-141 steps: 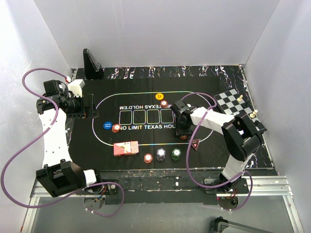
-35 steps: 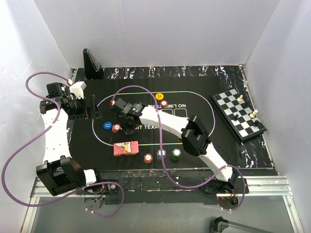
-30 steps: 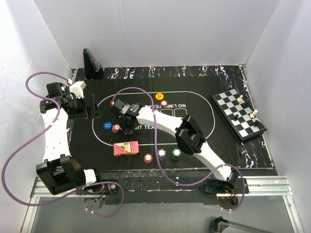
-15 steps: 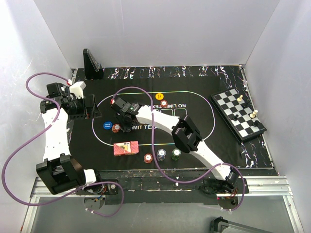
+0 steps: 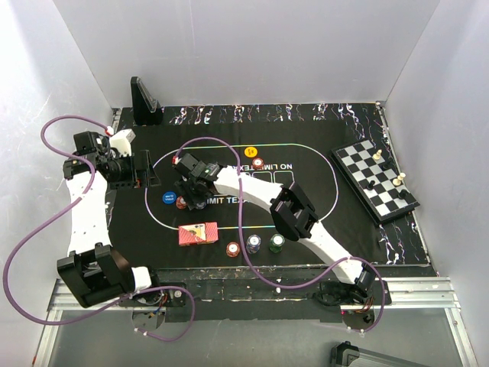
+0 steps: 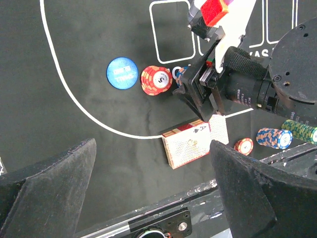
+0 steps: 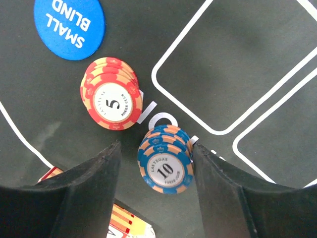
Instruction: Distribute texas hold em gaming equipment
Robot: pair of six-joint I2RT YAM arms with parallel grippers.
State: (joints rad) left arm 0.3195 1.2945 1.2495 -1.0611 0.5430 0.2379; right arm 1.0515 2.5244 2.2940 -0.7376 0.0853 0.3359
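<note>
From the top camera, we see our right gripper (image 5: 192, 197) low over the black mat (image 5: 321, 191), right by the red chips (image 5: 182, 202), with the cards (image 5: 198, 233) near them and three more chip piles (image 5: 253, 244) farther off, so we think most sharing is left. From the left wrist, our left gripper (image 6: 152, 146) hangs wide open and empty, apart from the red chips. From the right wrist, the blue chips (image 7: 166, 166) stand just beside the red chips between open, loose fingers (image 7: 74, 198), so this pile looks set down.
</note>
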